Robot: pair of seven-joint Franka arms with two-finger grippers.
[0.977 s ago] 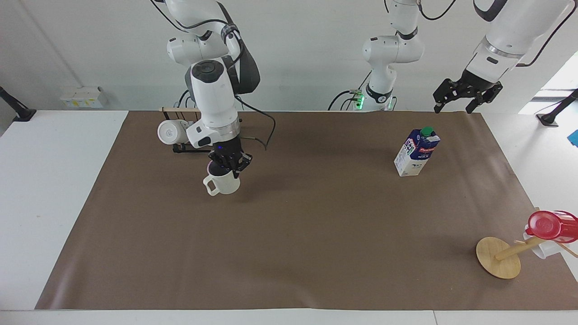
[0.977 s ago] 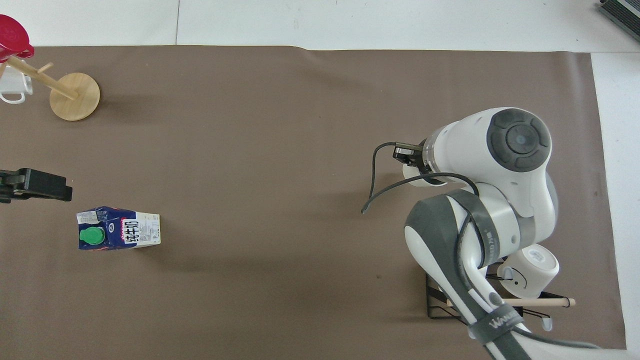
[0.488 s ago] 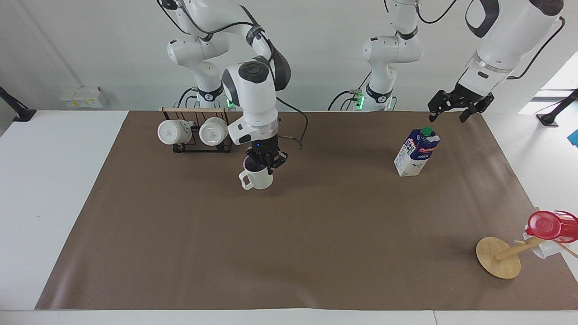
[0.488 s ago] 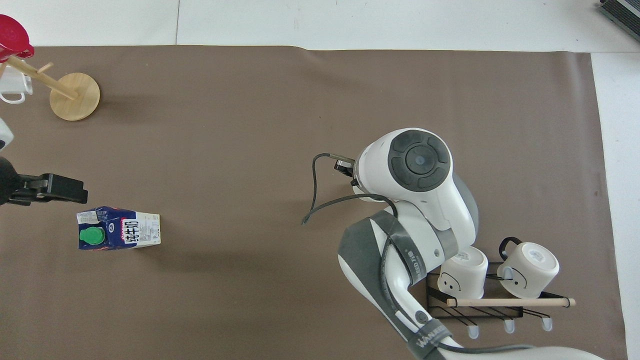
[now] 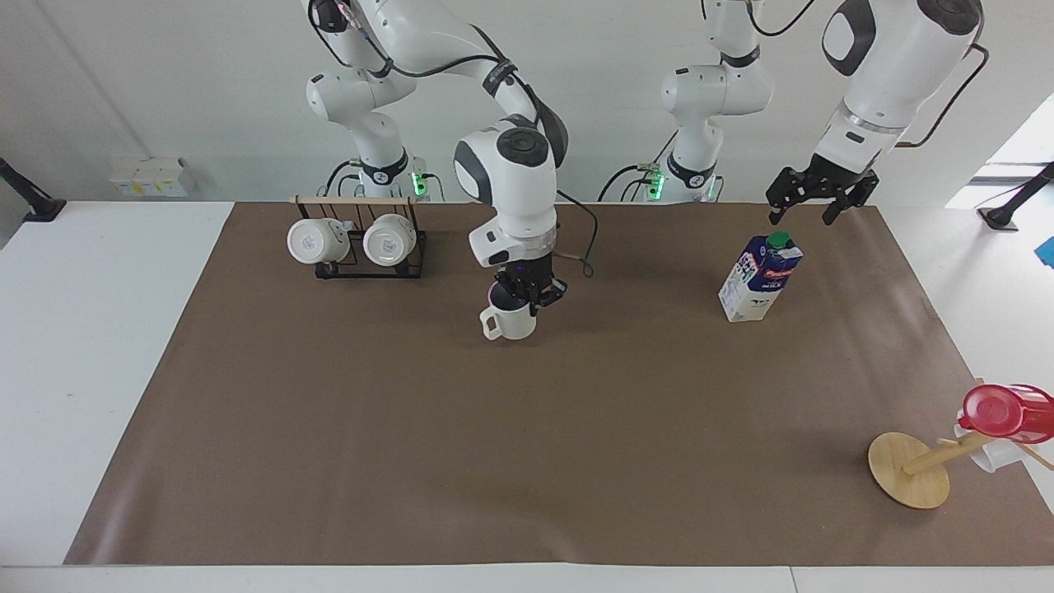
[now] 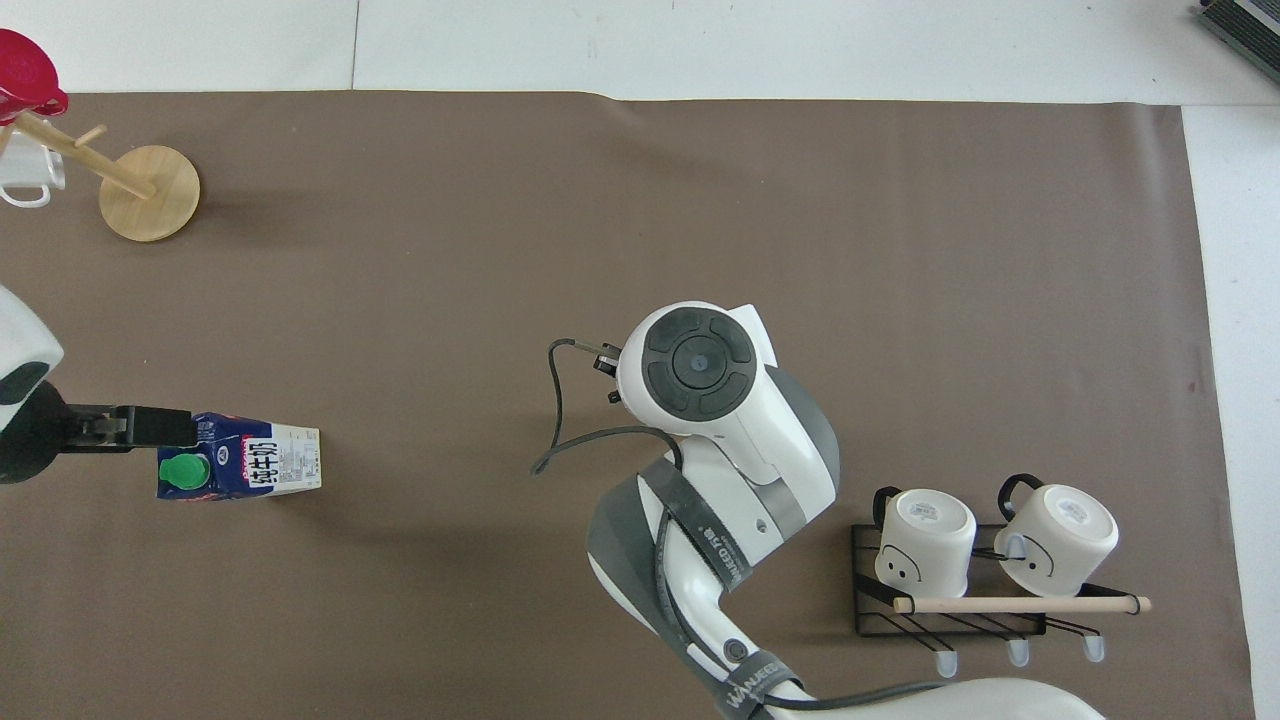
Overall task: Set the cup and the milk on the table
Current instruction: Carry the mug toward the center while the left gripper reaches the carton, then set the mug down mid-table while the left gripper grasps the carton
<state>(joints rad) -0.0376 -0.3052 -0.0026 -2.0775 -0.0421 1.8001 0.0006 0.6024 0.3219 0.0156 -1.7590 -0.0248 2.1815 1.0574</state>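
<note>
The right pincer [image 5: 527, 293] grasps the cup [image 5: 510, 319] by its rim, carrying it just above the surface [image 5: 99, 329] toward the milk [image 5: 759, 277]. The left pincer [image 5: 803, 203] hangs released over the standing milk, not yet gripped.

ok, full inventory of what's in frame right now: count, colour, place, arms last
cup: 1, cream-white with dark inside, held by its rim in the right gripper, mid-table, about as near the robots as the milk; whether it touches the paper is unclear
milk: 1, blue-and-white carton with green cap, upright on the paper toward the left arm's end
wire rack: 1, black with a wooden bar, toward the right arm's end, near the robots
white mugs: 2, hanging on the wire rack
wooden stand: 1, light wood, upright, far from the robots at the left arm's end
red cup: 1, on the wooden stand
table: 1, white, with a brown paper sheet
right gripper: shut on the cup
left gripper: open, above the milk, not touching
</note>
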